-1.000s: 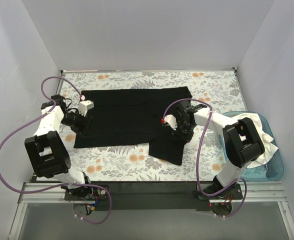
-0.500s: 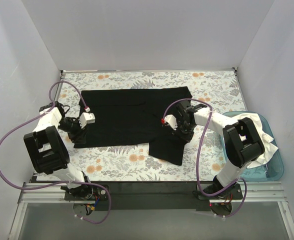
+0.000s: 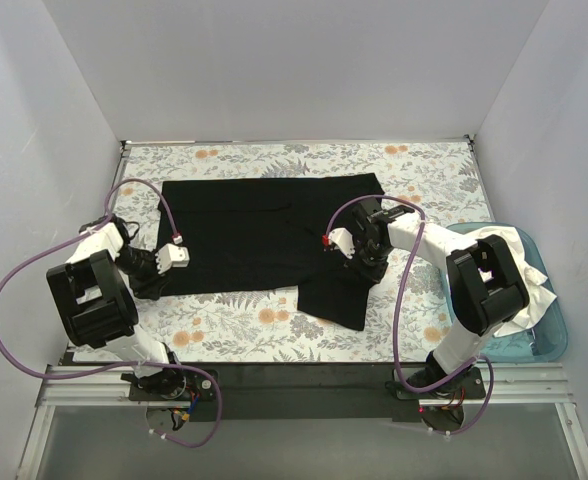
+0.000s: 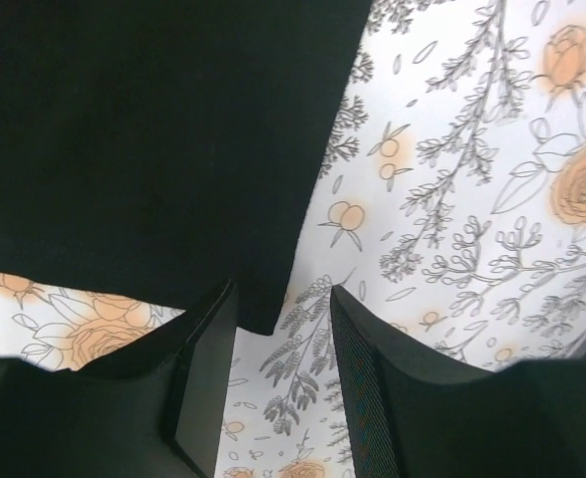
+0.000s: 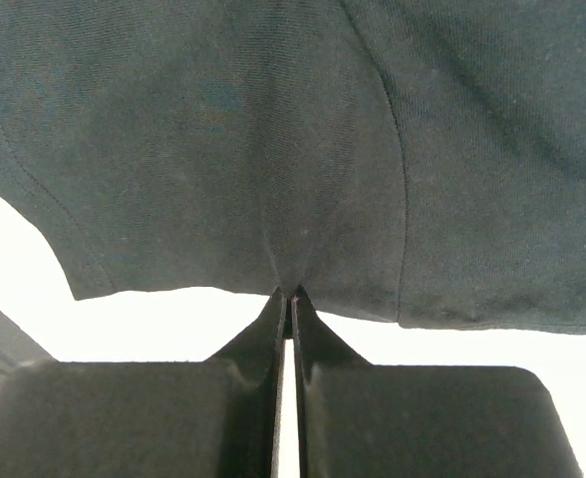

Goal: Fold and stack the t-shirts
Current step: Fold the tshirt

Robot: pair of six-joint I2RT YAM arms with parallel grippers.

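**Black shirt flat on the sheet, one pincer clamped on it, the other half open at its corner**

The black t-shirt (image 3: 264, 230) lies spread out on the flower-printed sheet (image 3: 234, 322), its long side running left to right across the middle. A flap of it juts toward the near edge on the right side.

The right pincer (image 5: 289, 295) sits on the shirt where that flap begins. Its two fingers are pressed together with a small pucker of black cloth pinched between the tips. A hemmed edge of the shirt runs just ahead of them.

The left pincer (image 4: 281, 294) is low at the shirt's near left corner. Its fingers stand partly apart with a clear gap between them. The tip of that corner lies in the gap, and the fingers are not pressing on it. To the right of the corner only the printed sheet shows.

The white t-shirts (image 3: 526, 246) are heaped in the teal tub (image 3: 557, 342) at the right edge, well apart from the black one, behind the right arm.
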